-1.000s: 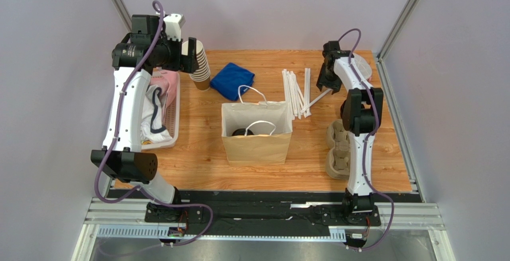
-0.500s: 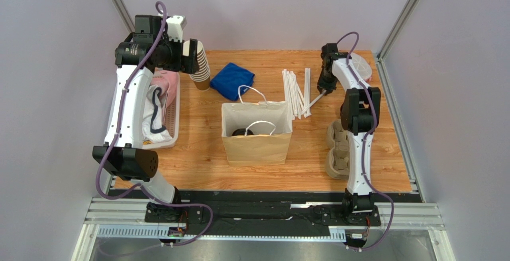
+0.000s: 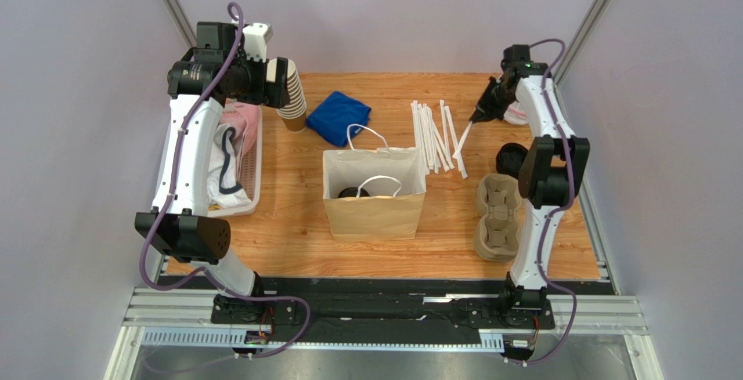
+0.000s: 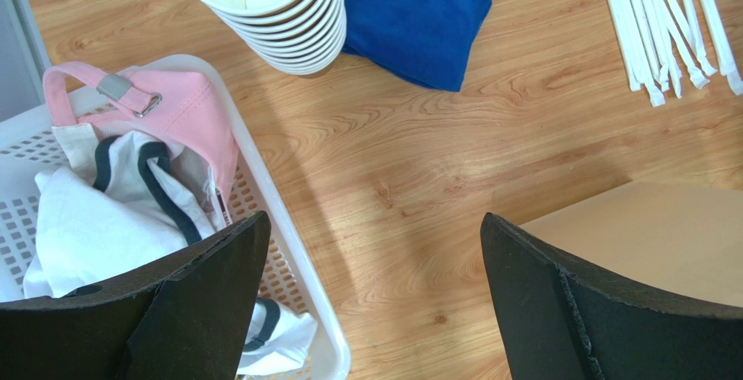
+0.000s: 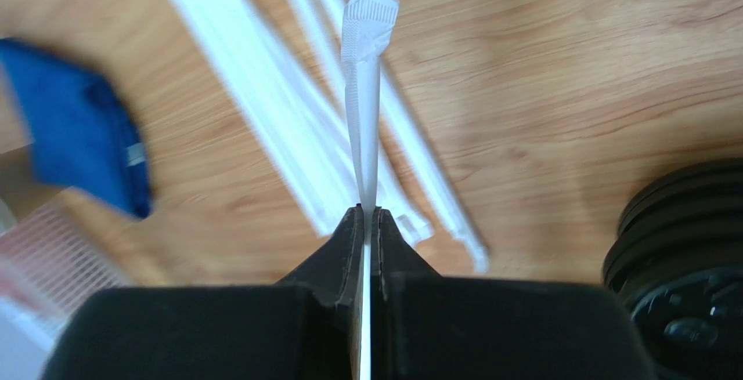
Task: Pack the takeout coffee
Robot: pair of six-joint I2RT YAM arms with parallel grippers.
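1. Right gripper (image 5: 366,215): clamped shut on one wrapped straw (image 5: 364,93); the straw's long axis runs straight out ahead of the fingertips.
2. Left gripper (image 4: 373,223): jaws wide, holding nothing.
3. Takeout coffee (image 3: 349,193): probably the black lid down inside the paper bag (image 3: 373,210); only partly visible.
4. Bag sits to the right gripper's left, back toward the bases; neither arm is clearly nearer.

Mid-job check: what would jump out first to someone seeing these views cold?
The right fingers, shut on a paper-wrapped straw, hold it above the loose straws just right of the table's middle. The kraft bag stands open mid-table with a black lid inside; the left fingers hang wide open by the cup stack.
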